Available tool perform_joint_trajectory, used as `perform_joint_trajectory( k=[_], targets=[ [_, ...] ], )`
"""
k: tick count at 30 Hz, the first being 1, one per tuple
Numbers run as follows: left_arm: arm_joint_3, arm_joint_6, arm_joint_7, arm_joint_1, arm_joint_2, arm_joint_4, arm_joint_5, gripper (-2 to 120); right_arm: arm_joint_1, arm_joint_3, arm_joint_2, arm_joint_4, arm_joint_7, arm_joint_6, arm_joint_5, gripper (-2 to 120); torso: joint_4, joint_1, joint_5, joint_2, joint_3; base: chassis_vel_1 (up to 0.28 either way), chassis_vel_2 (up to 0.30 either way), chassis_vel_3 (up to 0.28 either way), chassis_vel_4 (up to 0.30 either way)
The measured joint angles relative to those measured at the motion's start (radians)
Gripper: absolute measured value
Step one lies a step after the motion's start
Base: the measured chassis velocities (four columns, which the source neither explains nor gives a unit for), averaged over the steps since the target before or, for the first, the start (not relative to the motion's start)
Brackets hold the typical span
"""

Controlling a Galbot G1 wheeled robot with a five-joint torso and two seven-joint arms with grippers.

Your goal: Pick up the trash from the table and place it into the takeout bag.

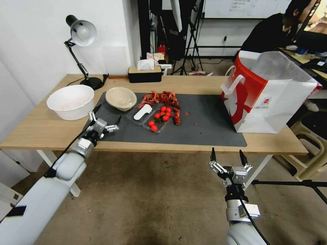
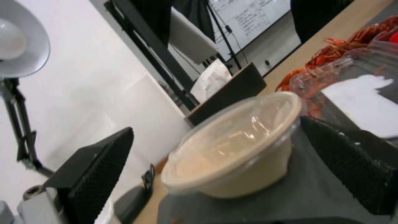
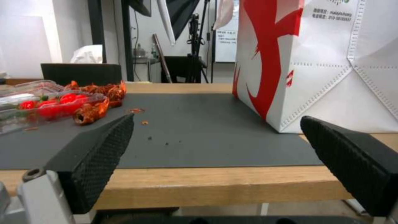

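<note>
Table (image 1: 204, 85); bag (image 1: 272, 102) top cropped.

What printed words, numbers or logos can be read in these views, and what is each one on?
"maiyouhuang": roughly so, small green print high on the takeout bag side; letters uncertain.
"010-5818..." phone-style number below it; last digits blurred.
Small red logo on the bag's white side: its text too small to read.
Whiteboard behind the table: handwriting, illegible.

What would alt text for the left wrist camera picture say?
The left end effector, fingers open, faces a beige paper bowl with a clear plastic lid on the dark grey mat. Behind lie red crayfish shells and a clear plastic tray.
</note>
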Motion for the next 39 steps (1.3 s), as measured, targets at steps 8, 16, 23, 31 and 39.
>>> perform_joint_trajectory(
  k=[8,16,23,31,39],
  targets=[
    [0.082,0.000,0.013,-0.101,-0.014,0.104,0.043,100,0.004,0.002,0.002,-0.005,0.002,-0.001,0.000,100,0.0000,0.000,0.0000,0.000,0.000,0.000,0.000,0.000,0.000],
    [0.113,-0.031,0.035,-0.156,-0.021,0.194,0.115,97,0.010,0.004,0.002,-0.015,0.003,-0.001,0.002,100,0.0001,0.000,-0.0001,0.000,0.000,0.000,0.000,0.000,0.000],
    [0.130,-0.038,0.039,-0.187,-0.029,0.230,0.142,85,0.022,0.004,0.002,-0.027,0.003,-0.001,0.005,100,0.0001,0.000,0.0000,0.000,0.000,0.000,0.000,0.000,0.000],
    [0.151,-0.051,0.045,-0.212,-0.016,0.250,0.161,71,0.029,0.004,0.000,-0.033,0.004,-0.001,0.007,100,0.0001,0.000,0.0000,0.000,0.000,0.000,0.000,0.000,0.000],
    [0.164,-0.063,0.057,-0.223,0.002,0.258,0.170,59,0.025,0.004,0.000,-0.032,0.005,0.002,0.007,100,0.0001,0.000,0.0000,0.000,0.000,0.000,0.000,0.000,0.000]
  ],
)
